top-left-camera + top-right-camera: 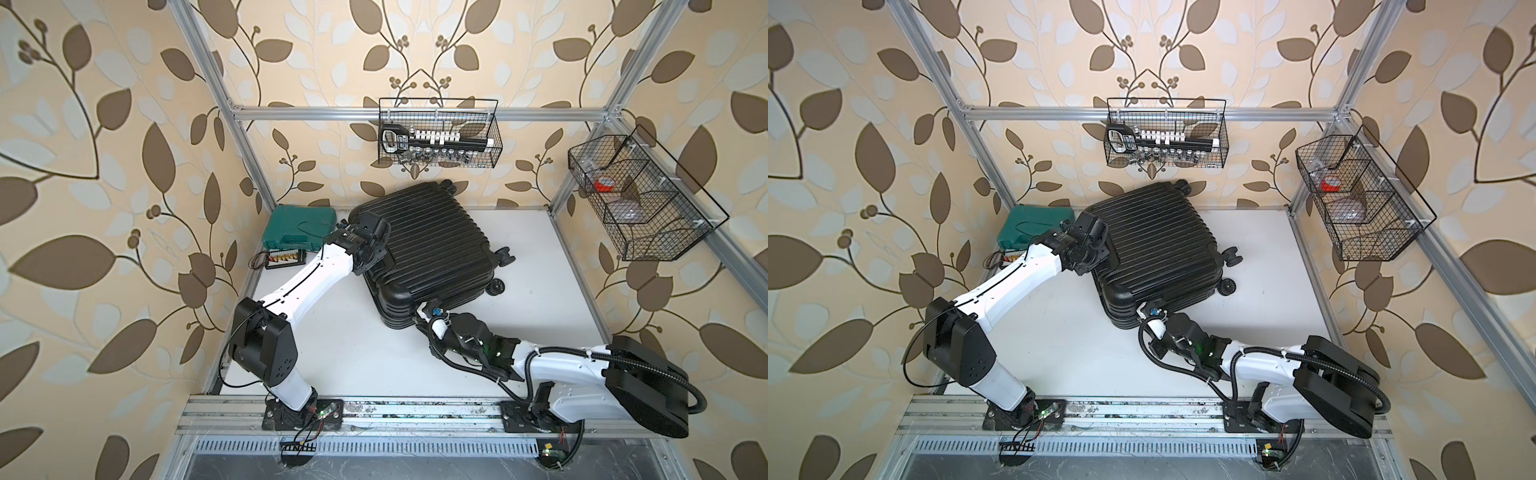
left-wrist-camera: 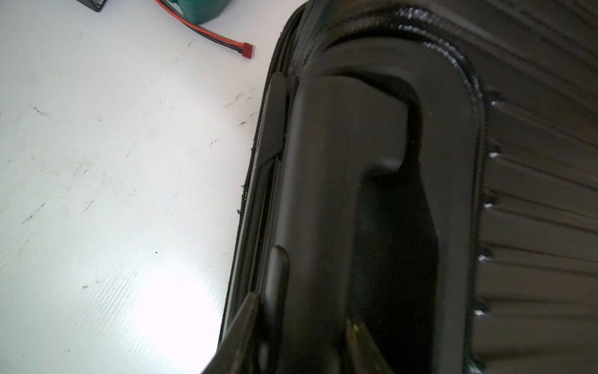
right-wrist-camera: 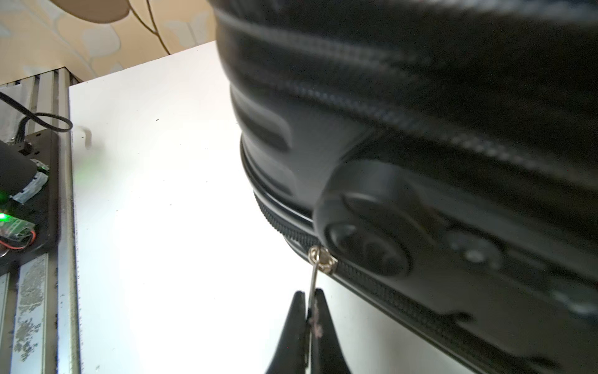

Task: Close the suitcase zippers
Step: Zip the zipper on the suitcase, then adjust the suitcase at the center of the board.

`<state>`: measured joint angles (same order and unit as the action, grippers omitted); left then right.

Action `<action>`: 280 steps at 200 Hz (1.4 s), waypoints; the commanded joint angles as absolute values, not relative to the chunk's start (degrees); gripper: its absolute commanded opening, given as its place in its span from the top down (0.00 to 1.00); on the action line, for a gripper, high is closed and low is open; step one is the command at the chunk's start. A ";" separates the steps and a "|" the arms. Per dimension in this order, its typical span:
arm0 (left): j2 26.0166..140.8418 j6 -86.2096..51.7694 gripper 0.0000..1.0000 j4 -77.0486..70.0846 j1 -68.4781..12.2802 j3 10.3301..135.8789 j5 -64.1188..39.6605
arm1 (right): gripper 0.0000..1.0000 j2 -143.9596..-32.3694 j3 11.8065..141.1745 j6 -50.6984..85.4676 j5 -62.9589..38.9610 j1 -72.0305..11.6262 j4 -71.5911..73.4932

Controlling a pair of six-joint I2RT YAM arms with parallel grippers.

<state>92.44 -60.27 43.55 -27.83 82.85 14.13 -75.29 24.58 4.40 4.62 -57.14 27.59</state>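
The black ribbed suitcase (image 1: 432, 245) (image 1: 1154, 245) lies flat on the white table, shells together, wheels pointing right. My left gripper (image 1: 374, 232) (image 2: 302, 311) sits at the case's left edge, its fingers (image 2: 246, 323) either side of the side handle (image 2: 323, 194), shut on it. My right gripper (image 1: 422, 309) (image 3: 310, 294) is at the near corner, shut on the thin metal zipper pull (image 3: 314, 278). The slider (image 3: 323, 259) sits on the zipper track (image 3: 388, 291) just below the round end of a fitting (image 3: 365, 220). The zipper track (image 2: 249, 181) also runs beside the handle.
A green tool case (image 1: 299, 228) and a small charger board (image 1: 286, 259) sit left of the suitcase, with a red-tipped cable (image 2: 226, 40) beside them. Wire baskets hang on the back wall (image 1: 438, 133) and right wall (image 1: 640, 199). The arm bases stand on the front rail (image 1: 415, 411).
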 commanded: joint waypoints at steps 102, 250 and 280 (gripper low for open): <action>87.61 -77.06 0.65 24.28 -31.07 82.05 12.61 | 1.00 -72.64 25.58 1.77 -0.20 -63.01 35.84; 91.02 18.31 0.47 40.01 -28.89 91.23 -5.63 | 1.00 -50.64 12.75 13.51 2.69 -40.75 22.01; 90.97 24.17 0.59 43.86 -26.78 91.49 -12.44 | 1.00 -49.07 13.18 14.48 -0.03 -35.17 19.33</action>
<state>91.77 13.34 36.95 -28.73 89.43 -3.60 -50.46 13.13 12.69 -1.56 -39.13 20.43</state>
